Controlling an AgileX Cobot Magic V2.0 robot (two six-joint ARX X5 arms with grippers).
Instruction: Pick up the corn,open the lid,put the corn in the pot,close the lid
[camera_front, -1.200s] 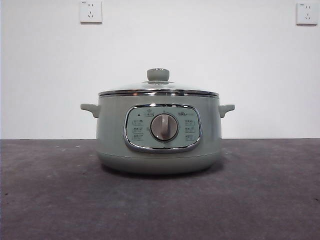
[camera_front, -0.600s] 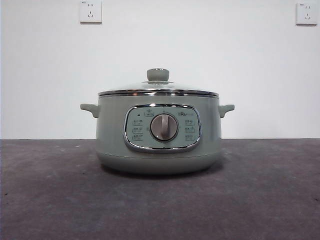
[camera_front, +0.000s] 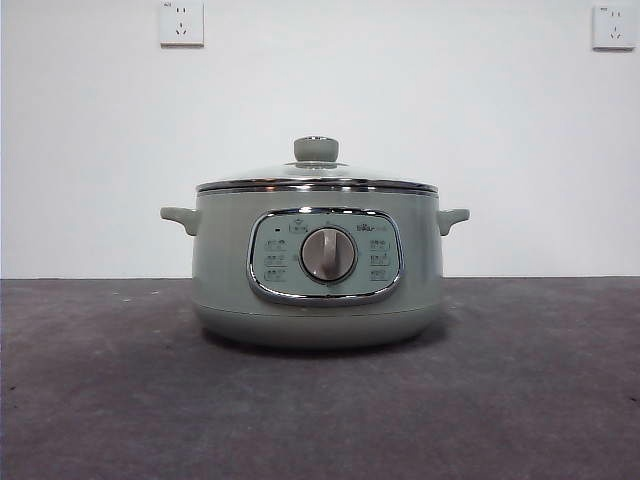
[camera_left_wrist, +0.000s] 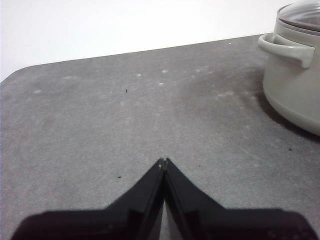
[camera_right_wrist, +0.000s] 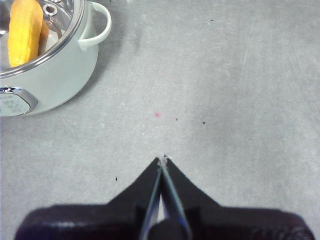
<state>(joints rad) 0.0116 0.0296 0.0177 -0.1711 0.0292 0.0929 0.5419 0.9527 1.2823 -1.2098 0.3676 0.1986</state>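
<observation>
— Where's the yellow oblong corn (camera_right_wrist: 24, 31)?
— Inside the sage-green round pot (camera_front: 317, 268), under its clear glass lid (camera_front: 316, 176), well away from both claws.
— And the claws?
— Left claw (camera_left_wrist: 163, 162) and right claw (camera_right_wrist: 162, 159) are both closed, empty, over the grey surface (camera_front: 520, 400).

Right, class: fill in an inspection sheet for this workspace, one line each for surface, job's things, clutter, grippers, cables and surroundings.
Surface: dark grey table, speckled with small pale and dark flecks.
Pot: upright on the table, dial facing the front camera.
Lid: seated on the pot, knob up.
Corn: inside the pot, seen through the glass in the right wrist view.
Clutter: nothing seen.
Left gripper: jaws shut, empty, over bare table, apart from the pot.
Right gripper: jaws shut, empty, over bare table, apart from the pot.
Cables: nothing seen.
Surroundings: white wall with two sockets.
</observation>
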